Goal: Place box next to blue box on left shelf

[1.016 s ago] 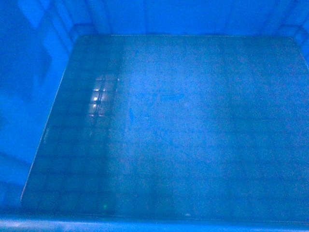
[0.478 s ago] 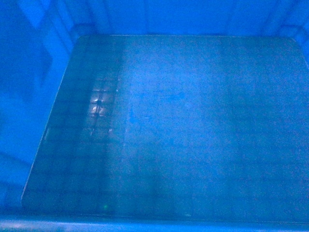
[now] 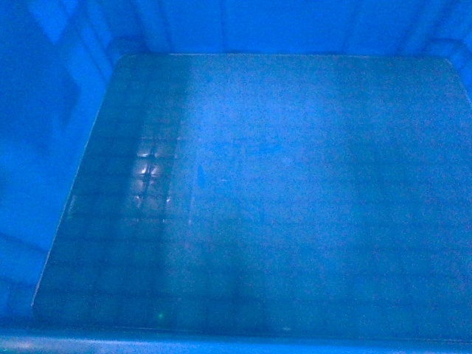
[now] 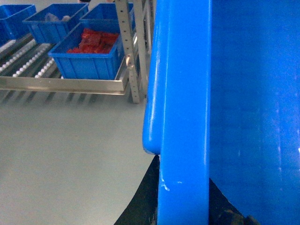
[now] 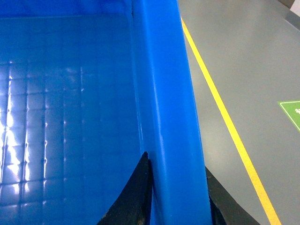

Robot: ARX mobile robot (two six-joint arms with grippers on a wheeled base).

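The box (image 3: 280,192) fills the head view completely: nothing but its flat inner floor with a faint grid, a bright glint on the left part, and blue walls rising on every side. Over on the left wrist view, the left gripper (image 4: 185,206) has a dark finger (image 4: 140,206) on the outside of the box's thick rim and another showing just inside the wall, so it is clamped on that rim. Beyond it, smooth pale grey floor (image 4: 65,154) stretches out to the left shelf (image 4: 28,61), its rows of small white wheels in grey rails running behind a metal front bar. On those rollers sits a blue bin (image 4: 89,56) holding something red, right at the front edge beside a perforated grey upright (image 4: 131,51), with 3 more blue bins (image 4: 51,21) behind it, one of them holding something pale. The box is well apart from that shelf, held up over open floor. Right wrist view now: the right gripper (image 5: 176,197) has 1 dark finger (image 5: 136,192) inside the wall and 1 outside, closed on the opposite rim. Past it the grey floor carries a yellow line (image 5: 225,117) running diagonally, and a green marking (image 5: 293,112) at the right edge.
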